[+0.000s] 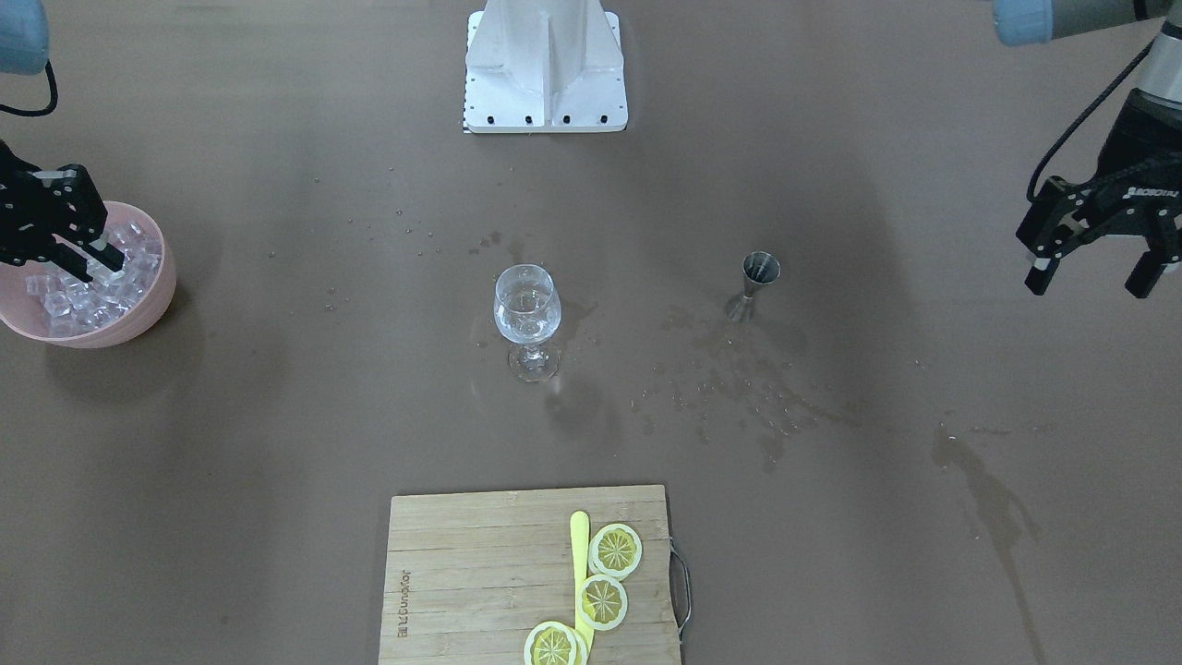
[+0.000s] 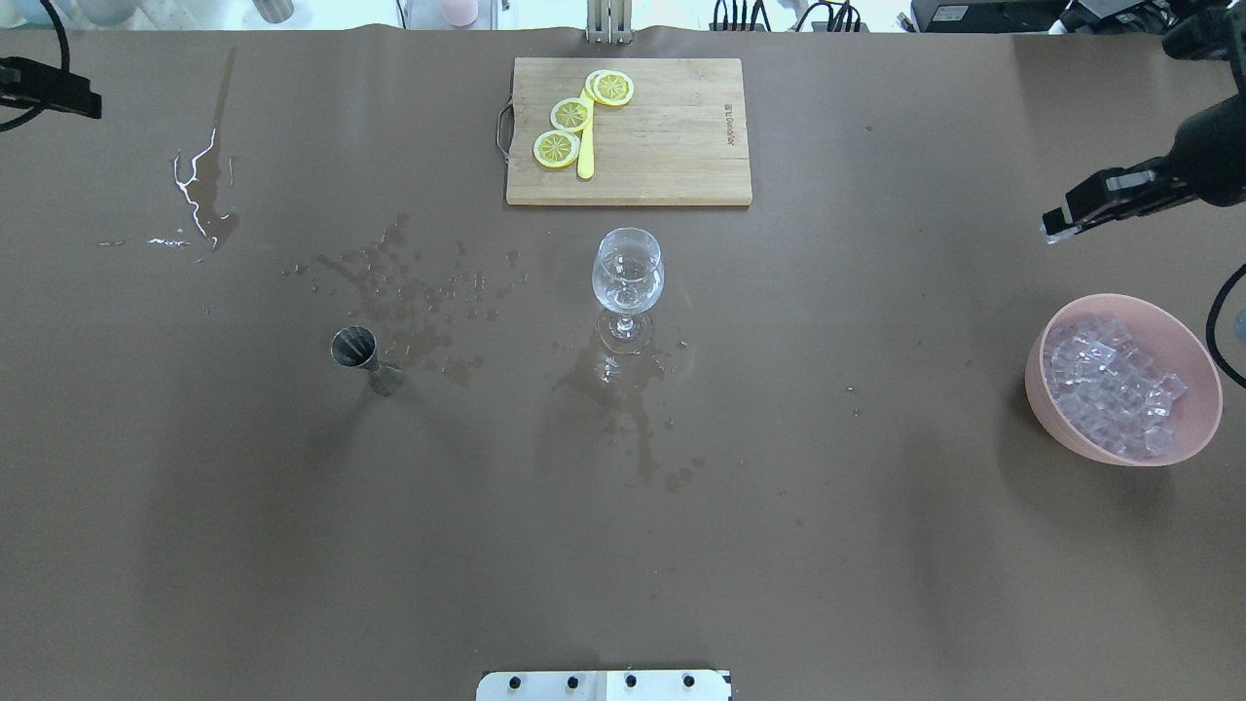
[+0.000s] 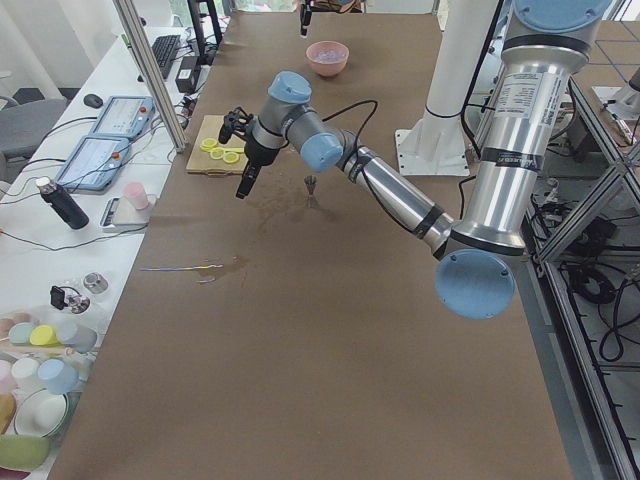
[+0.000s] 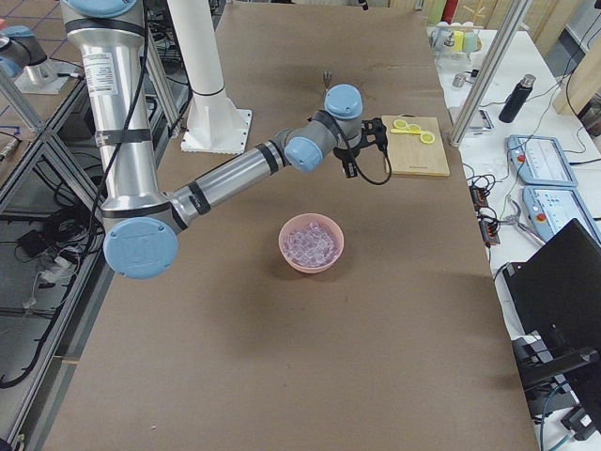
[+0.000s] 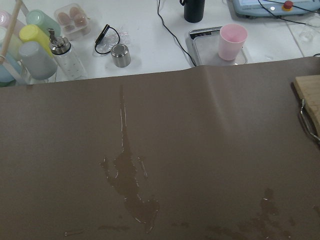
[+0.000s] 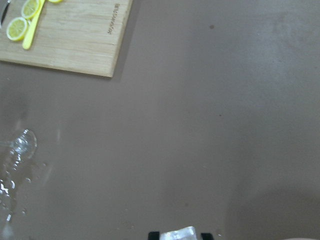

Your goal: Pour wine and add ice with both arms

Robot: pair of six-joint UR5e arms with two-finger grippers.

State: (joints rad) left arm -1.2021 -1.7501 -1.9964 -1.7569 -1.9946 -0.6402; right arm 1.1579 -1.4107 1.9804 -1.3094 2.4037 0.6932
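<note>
Your right pincer (image 6: 179, 235) pinched a slick ice cube (image 6: 175, 232), the left pincer (image 1: 1090, 277) gaped empty; a slip could have missed the glass (image 1: 527, 309).

The table (image 2: 876, 545) is showing a flat matte brown, and spills (image 2: 409, 292) are darkening it in blotchy patches. The bowl (image 2: 1199, 409) is showing pale pink around the ice (image 2: 1110, 385), which is looking clear and colourless. The wine glass (image 2: 628, 273) is reading transparent, the jigger (image 2: 355, 348) steel-grey. The cutting board (image 2: 662, 146) is displaying light tan wood in parallel strips. The lemon slices (image 2: 557, 148) are showing yellow segments inside whitish rims, beside a yellow utensil (image 2: 586, 161). The left gripper (image 1: 1092, 275) and right gripper (image 2: 1061, 219) are wearing black, the arms (image 3: 520, 150) silver-grey with pale blue caps, the stand (image 1: 545, 74) white.
</note>
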